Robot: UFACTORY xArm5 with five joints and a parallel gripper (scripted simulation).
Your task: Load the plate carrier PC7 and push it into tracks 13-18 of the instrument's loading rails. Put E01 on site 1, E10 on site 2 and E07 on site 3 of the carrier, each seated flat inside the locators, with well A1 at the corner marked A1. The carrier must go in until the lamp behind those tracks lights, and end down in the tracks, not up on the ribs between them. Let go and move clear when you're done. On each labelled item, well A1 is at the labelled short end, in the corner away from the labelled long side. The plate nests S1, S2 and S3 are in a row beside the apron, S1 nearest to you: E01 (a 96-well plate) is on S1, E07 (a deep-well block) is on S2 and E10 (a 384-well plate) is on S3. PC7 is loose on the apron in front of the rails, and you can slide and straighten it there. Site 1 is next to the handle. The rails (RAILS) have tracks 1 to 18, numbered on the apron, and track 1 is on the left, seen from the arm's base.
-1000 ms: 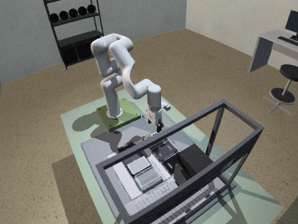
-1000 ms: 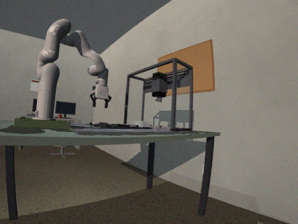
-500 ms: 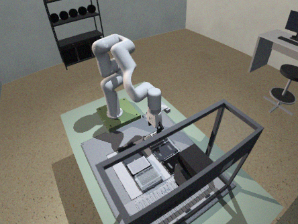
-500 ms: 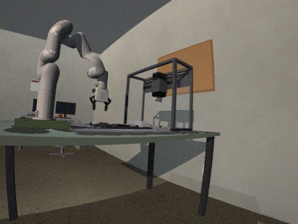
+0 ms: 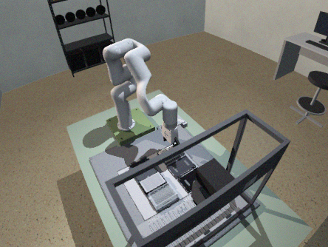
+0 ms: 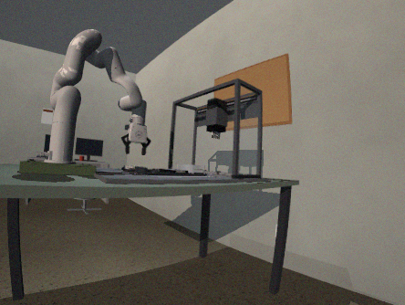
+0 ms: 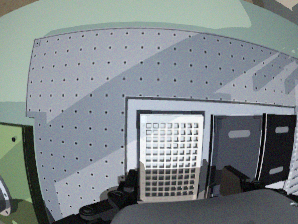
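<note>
- gripper (image 5: 175,143) (image 6: 136,151) (image 7: 181,183): fingers wide apart, nothing between them, hanging well above the deck.
- e01 (image 5: 175,159) (image 7: 172,150): below the gripper, on site 1 of pc7 (image 5: 182,166) (image 7: 237,155). its long axis runs square to the line between the fingertips, so they could straddle its width. can't tell if it is fully down.
- pc7: sites 2 and 3 bare, lying short of the rails (image 5: 170,219) (image 7: 294,172).
- e07 (image 5: 152,182) and e10 (image 5: 164,197): on their nests, in the other row.
- likely next: settle e01 if needed, then e10 to site 2.
</note>
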